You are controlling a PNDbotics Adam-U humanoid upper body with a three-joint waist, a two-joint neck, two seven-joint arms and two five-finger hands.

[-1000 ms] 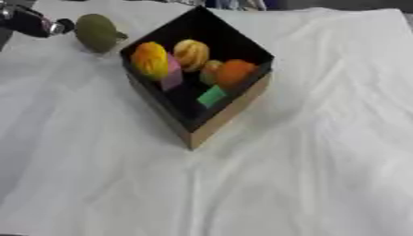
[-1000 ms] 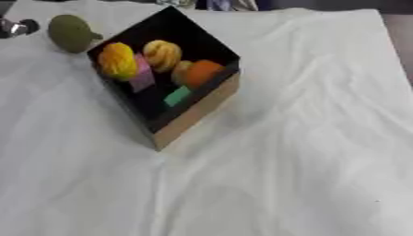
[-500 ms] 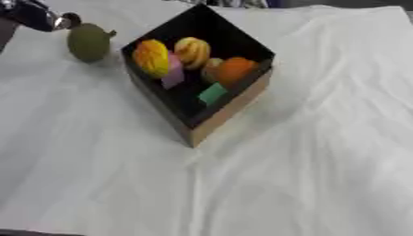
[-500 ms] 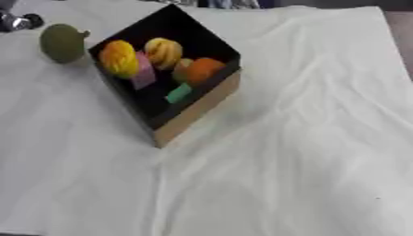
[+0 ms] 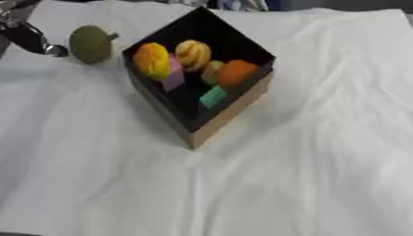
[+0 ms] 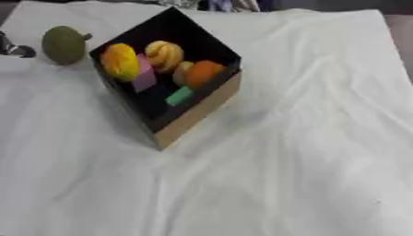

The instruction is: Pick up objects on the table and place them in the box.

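At the table's far left corner: my left hand (image 5: 32,39) showed only as a dark finger part with a silver tip, reaching in from the left edge.
Fingers: I could not tell how far they were open; they held nothing that I could see.
Green fruit: the olive-green fruit (image 5: 90,44) lay on the white cloth (image 5: 322,152) just to the right of my fingertip, very near it, though I could not tell whether they touched.
Direction: the fruit lay rightward from my fingers, between them and the box.
Axis: it looked roundish, slightly taller than wide, with a small stem pointing to the right and away.
Nearer hand: my left, I judged; my right hand showed in neither view.
Box: the black-lined cardboard box (image 5: 230,120) stood just right of the fruit, turned corner-on toward me, near the table's far-middle.
Inside: a yellow-orange piece (image 5: 151,60), a pink block (image 5: 174,76), a yellow twisted piece (image 5: 193,54), an orange ball (image 5: 237,73) and a green block (image 5: 214,97).
In the way: the box's near-left wall, which I judged the fruit must be lifted over.
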